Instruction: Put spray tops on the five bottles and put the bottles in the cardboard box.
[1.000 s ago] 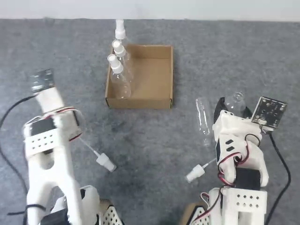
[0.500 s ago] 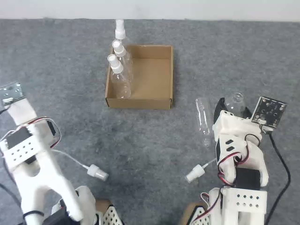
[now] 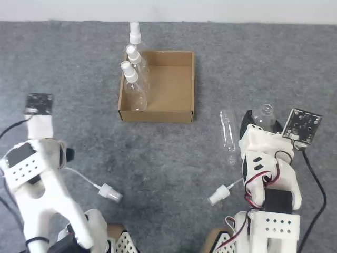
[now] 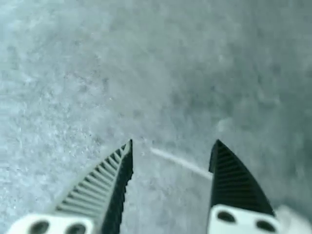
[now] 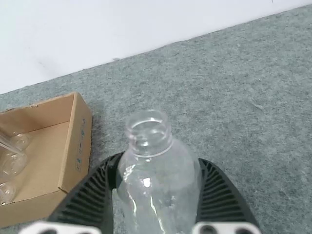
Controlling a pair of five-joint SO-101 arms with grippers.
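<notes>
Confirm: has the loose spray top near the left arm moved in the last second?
Yes. The spray top now lies farther from the cardboard box, shifted toward the near edge of the table and slightly left.

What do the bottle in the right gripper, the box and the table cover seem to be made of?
Bottle: probably clear plastic, glossy; highlights and see-through walls. Box: brown cardboard, matte, with raw cut edges. Table cover: grey, fuzzy, speckled, perhaps felt or carpet.
</notes>
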